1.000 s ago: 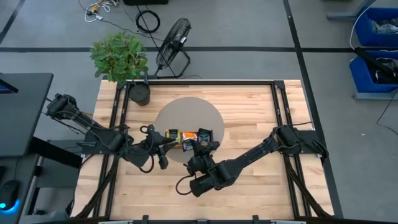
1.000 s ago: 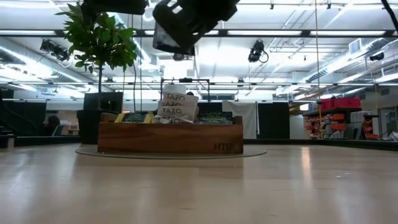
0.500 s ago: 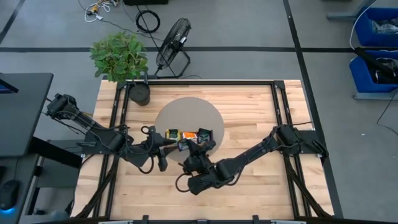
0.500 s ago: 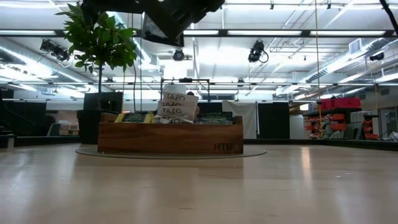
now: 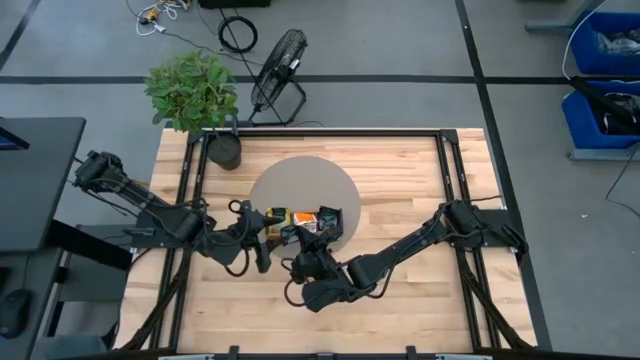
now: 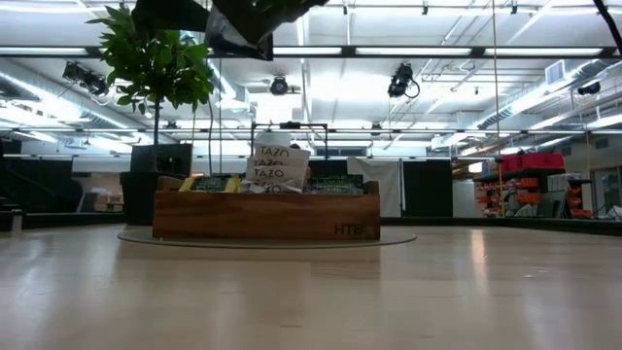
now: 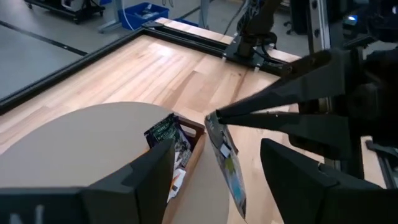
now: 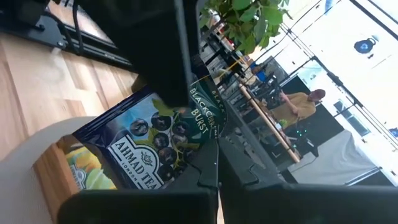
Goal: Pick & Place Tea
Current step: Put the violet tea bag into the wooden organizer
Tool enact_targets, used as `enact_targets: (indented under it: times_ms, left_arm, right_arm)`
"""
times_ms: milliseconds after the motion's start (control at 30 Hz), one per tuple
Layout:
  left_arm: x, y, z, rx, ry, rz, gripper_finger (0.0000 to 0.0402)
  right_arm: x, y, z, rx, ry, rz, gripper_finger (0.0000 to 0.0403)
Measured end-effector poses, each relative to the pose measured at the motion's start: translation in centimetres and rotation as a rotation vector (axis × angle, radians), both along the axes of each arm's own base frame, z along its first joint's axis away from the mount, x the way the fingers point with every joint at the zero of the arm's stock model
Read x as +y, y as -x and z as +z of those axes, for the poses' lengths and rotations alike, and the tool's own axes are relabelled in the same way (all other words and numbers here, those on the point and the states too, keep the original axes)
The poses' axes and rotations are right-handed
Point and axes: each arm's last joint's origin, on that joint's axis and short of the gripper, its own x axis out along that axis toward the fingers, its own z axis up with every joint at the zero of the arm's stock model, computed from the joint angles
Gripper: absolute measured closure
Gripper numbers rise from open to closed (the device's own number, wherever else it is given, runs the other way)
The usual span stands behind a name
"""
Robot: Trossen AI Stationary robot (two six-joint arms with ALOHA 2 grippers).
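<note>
A: Dark navy paper tea sachet [image 7: 227, 163] with a pale centre, hanging edge-on above the counter [image 5: 400, 180], just beside the end of the long brown wooden tray [image 7: 194, 129]. Pinched only at its top corner by the right gripper [image 7: 213, 117], fingers fully closed on it

B: And the left gripper [image 5: 264, 223]?

A: Spread wide, nothing in it, one finger either side of the dangling sachet. Looks like a hand-over being set up, though hard to be sure

B: Weak spots, then?

A: First, that corner pinch. Thin paper, small hold; any knock from a closing left finger could swing or twist the sachet and slip it out onto the wood. Second, timing: right fingers letting go before the left ones bite would drop it flat, awkward to lift again

B: Anything near the tray?

A: Crowded there. Other yellow-green and orange-and-white paper sachets [image 6: 274, 165] standing upright in the tray, which rests on the round grey-brown mat [image 5: 305, 180]. Both arms meeting close to that end, so a low sweep could clip the tray wall, shove it across the mat, or topple the standing sachets

B: Safest guess?

A: Close squarely on the flat faces, well below the right fingertips, before any release
</note>
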Motion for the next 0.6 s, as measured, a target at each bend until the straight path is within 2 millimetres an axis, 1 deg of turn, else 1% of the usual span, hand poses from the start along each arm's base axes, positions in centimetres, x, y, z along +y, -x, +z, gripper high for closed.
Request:
enact_targets:
  times_ms: [133, 267, 400, 600]
  left_arm:
    - [0.22, -0.17, -0.04, 0.012, 0.009, -0.021, 0.0178]
    - [0.27, -0.18, -0.06, 0.019, -0.005, -0.024, 0.0214]
    - [0.27, -0.14, -0.13, 0.03, -0.019, -0.03, 0.0264]
    - [0.3, -0.09, -0.23, 0.044, -0.032, -0.033, 0.0355]
  right_arm:
    - [0.12, -0.24, 0.44, 0.006, 0.019, 0.009, 0.0403]
    - [0.12, -0.25, 0.46, 0.013, 0.024, 0.01, 0.0403]
    - [0.12, -0.25, 0.46, 0.013, 0.024, 0.01, 0.0403]
    - [0.13, -0.25, 0.46, 0.013, 0.024, 0.01, 0.0403]
